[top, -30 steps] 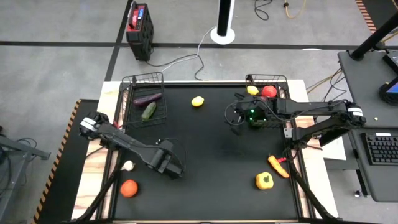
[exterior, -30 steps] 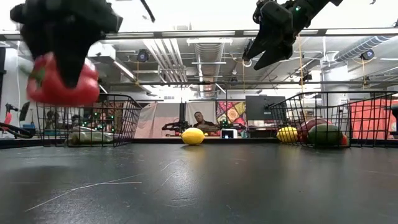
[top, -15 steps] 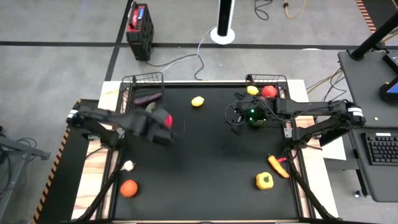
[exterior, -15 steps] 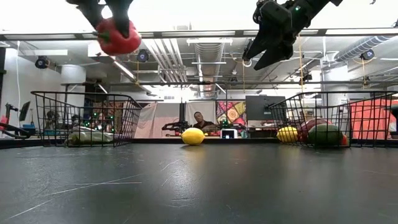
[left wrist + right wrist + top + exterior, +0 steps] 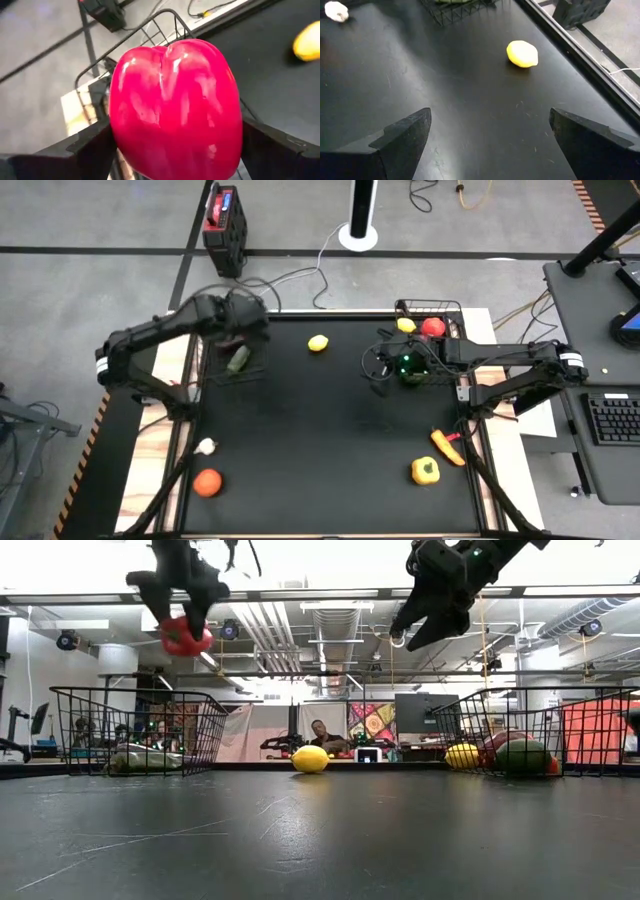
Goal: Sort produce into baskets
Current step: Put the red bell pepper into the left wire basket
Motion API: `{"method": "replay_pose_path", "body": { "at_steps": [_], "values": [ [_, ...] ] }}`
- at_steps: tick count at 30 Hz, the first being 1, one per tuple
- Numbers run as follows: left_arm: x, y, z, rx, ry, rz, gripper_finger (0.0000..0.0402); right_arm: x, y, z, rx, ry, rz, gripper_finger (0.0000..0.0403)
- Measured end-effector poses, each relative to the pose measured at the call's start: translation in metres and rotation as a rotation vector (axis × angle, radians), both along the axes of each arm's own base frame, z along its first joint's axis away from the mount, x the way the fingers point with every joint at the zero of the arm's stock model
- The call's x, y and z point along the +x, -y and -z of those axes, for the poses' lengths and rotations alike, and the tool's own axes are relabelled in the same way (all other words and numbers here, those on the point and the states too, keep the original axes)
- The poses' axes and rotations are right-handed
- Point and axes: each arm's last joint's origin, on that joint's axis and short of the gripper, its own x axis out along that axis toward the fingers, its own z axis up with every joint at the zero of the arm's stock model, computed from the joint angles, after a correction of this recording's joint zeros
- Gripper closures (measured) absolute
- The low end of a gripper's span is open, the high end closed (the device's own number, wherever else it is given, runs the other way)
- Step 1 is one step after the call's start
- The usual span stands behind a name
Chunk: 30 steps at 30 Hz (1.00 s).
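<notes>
While the red pepper hangs over the left basket, the scene runs left to right like this:

Garlic [image 5: 205,446] and orange tomato [image 5: 207,482]: loose on the table at about 7 o'clock, close together, well apart from both arms.

Left basket [image 5: 203,358]: at about 10 o'clock on the table; a green cucumber [image 5: 238,359] lies in it on a slant. Any other contents are hidden under the arm.

Left gripper [image 5: 186,602]: above the left basket, fingers clamped on the red pepper [image 5: 175,107], one dark finger on each side of it in the left wrist view.

Key relation: in the low view the pepper hangs clear of the basket's rim, high above it, so the basket lies straight below the gripper at 6 o'clock. I judge the next move is simply to let go or lower first; the pepper could bounce on the wire.

Lemon [image 5: 318,343]: loose on the table at 12 o'clock, between the baskets, nearer the right gripper, I judge.

Right gripper [image 5: 380,370]: waiting in the air with fingers spread and empty, just beside the right basket.

Right basket [image 5: 447,306]: at about 1 o'clock, with a second lemon [image 5: 405,325] and a red tomato [image 5: 432,327] inside.

Long pepper [image 5: 446,446] and yellow pepper [image 5: 425,471]: loose at about 5 o'clock.
</notes>
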Motion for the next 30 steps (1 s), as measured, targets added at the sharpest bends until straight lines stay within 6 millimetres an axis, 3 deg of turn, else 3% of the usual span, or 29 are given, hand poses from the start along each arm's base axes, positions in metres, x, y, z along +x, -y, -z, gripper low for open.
{"method": "replay_pose_path", "body": {
  "at_steps": [6,11,19,30],
  "values": [
    [-0.007,-0.048,0.032,-0.078,0.075,-0.005,0.0067,0.001,0.000,-0.001,-0.003,0.014,-0.001,0.0007],
    [-0.023,-0.071,0.063,-0.102,0.053,-0.078,0.0067,0.001,0.000,-0.001,-0.004,0.016,-0.001,0.0007],
    [-0.041,-0.084,0.107,-0.163,0.051,-0.115,0.0067,0.001,0.000,-0.001,-0.003,0.017,0.000,0.0007],
    [-0.036,-0.099,0.128,-0.144,0.087,-0.107,0.0067,0.001,0.000,-0.002,0.015,0.028,0.016,0.0007]
  ]
}}
